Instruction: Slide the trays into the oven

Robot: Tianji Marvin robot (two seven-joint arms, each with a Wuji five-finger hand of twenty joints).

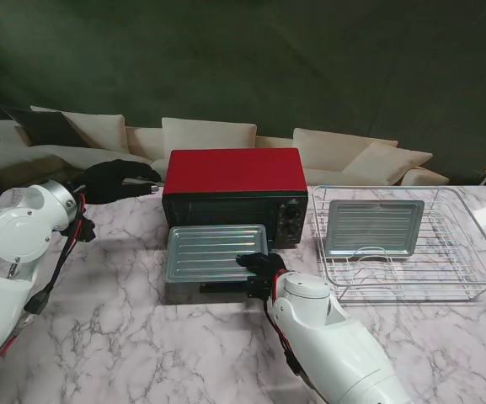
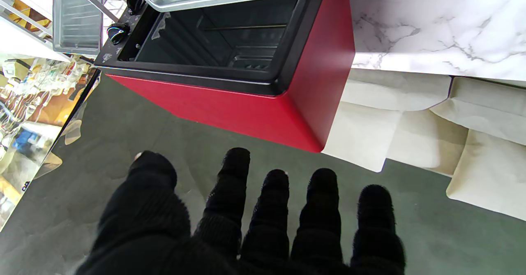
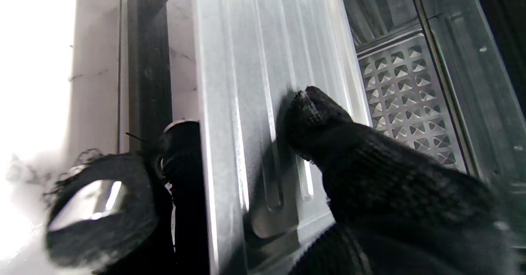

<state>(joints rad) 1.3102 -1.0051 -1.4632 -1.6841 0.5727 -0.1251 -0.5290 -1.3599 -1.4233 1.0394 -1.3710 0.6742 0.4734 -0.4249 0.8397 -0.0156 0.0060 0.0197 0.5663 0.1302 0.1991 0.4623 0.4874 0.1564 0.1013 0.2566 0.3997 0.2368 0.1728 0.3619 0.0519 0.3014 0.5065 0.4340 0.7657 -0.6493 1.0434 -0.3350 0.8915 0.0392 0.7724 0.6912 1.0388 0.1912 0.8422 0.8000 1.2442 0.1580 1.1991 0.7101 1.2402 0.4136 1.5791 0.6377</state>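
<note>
A marble table (image 1: 141, 337) fronts cream sofas (image 1: 209, 135). The right hand (image 1: 262, 266) grips 1 tray (image 1: 213, 251), lying crosswise at the oven (image 1: 234, 181) mouth. The left hand (image 1: 112, 178) hovers spread, empty.

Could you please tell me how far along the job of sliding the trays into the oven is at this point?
Done: the oven stands open, but neither tray is fully inside. In hand: the right hand grips the right end of the first tray, which lies at the oven's mouth, mostly outside. Left: pushing it fully in, then moving the second tray from the wire rack. The left hand hovers open beside the oven.
</note>
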